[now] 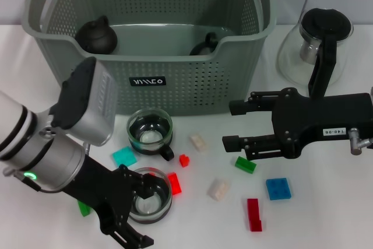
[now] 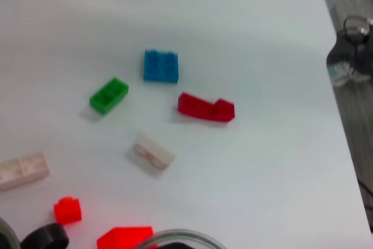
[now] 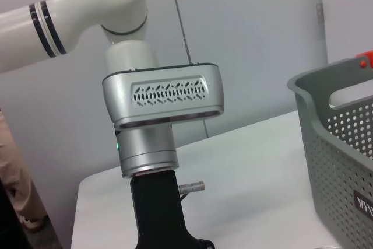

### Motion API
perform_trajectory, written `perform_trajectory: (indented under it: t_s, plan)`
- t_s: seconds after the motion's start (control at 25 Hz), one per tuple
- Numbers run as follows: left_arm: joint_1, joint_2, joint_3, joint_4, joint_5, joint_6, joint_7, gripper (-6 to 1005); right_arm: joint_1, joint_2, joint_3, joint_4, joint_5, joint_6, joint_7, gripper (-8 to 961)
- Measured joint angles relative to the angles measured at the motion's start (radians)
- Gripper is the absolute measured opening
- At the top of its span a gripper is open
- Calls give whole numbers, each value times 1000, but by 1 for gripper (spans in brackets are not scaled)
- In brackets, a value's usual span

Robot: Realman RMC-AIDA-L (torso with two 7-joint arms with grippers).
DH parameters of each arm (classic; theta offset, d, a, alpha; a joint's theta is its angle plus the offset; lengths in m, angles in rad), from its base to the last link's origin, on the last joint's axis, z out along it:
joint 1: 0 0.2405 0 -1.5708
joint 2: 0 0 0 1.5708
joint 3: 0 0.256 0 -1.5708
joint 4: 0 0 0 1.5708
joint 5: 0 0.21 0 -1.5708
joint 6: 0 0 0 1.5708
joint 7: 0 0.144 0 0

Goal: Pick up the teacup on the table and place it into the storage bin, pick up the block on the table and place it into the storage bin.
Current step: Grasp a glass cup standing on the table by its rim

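left gripper (image 1: 141,207) has its fingers spread around the near glass teacup (image 1: 149,203) on the table, well short of the storage bin (image 1: 175,80) at the far side, while the right gripper (image 1: 230,125) hovers with fingers parted over the scattered blocks.

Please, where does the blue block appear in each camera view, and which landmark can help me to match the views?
Head view: the blue block lies on the table, low right, below the right gripper.
Left wrist view: the blue block is above centre, beside the green block.
Right wrist view: not in it.
Shared landmark: the dark red block nearby.
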Motion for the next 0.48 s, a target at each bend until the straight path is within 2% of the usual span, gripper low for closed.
perform_trajectory:
  t_s: [0.48]
  plan:
    - [5,0,183,17,49,-92,-136,814,3,0,6,3,-2,1,0,794]
